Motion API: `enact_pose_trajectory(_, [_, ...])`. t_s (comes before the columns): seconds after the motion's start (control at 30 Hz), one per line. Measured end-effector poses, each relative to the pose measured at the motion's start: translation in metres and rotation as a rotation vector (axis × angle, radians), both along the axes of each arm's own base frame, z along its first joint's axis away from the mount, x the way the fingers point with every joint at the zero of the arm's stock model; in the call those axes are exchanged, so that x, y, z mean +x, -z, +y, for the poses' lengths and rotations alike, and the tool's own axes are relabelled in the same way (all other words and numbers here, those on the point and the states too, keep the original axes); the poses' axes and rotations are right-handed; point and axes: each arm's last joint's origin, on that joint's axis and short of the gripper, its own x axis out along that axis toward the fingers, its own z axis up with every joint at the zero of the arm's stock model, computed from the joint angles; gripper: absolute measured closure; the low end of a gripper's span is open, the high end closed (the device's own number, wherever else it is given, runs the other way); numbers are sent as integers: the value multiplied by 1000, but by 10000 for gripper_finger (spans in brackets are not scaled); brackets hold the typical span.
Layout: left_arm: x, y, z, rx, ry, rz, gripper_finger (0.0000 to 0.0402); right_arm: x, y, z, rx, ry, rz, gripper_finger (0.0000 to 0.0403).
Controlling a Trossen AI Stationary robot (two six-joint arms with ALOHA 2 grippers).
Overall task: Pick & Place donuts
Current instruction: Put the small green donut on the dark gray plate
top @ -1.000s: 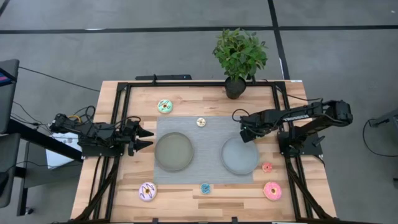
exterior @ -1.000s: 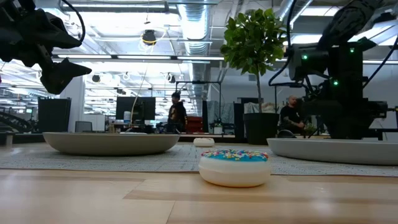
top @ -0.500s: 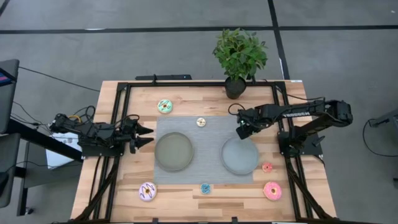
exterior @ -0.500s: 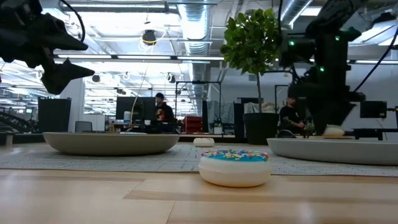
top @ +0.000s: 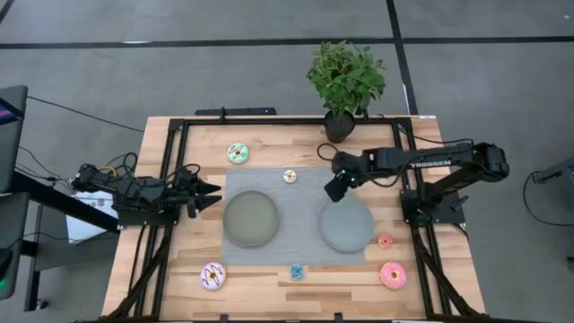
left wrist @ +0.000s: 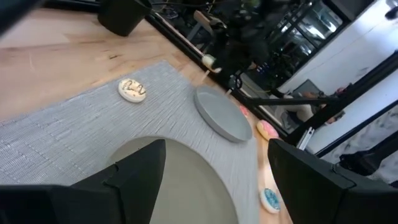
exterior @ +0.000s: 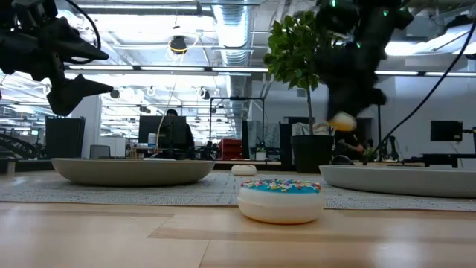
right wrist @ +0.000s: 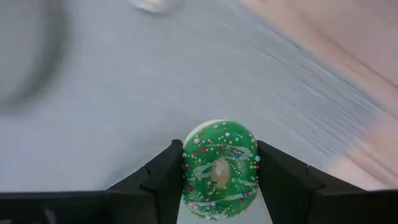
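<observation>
Donuts are spread over the wooden table (top: pixel 179 269). Going left to right, the left tool (top: pixel 212 196) is held beside the left round grey plate (top: pixel 250 218), its fingers (left wrist: pixel 314 180) spread and empty, with that plate just ahead of it. The right tool (top: pixel 331 189) is closed on a small green-iced ring donut (right wrist: pixel 219 170), held roughly level between the fingers (right wrist: pixel 283 180) with its hole facing the wrist camera; being a ring, it has no long axis, only a flat plane lying somewhat tilted. The right grey plate (top: pixel 346 225) lies just below and beside this tool, nearer than the left plate, but the tool is carrying the donut on past it, toward the left plate.
</observation>
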Motion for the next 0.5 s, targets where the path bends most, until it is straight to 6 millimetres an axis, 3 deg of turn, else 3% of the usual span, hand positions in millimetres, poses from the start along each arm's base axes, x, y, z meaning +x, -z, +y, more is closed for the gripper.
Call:
enact_pose_trajectory(0.27, [0,0,0,-37,-6,-6,125,35,-27,42,-120,-336,-420,229])
enact_pose_trajectory(0.5, [0,0,0,-46,-6,-7,125,44,-42,60,-156,-398,-616,235])
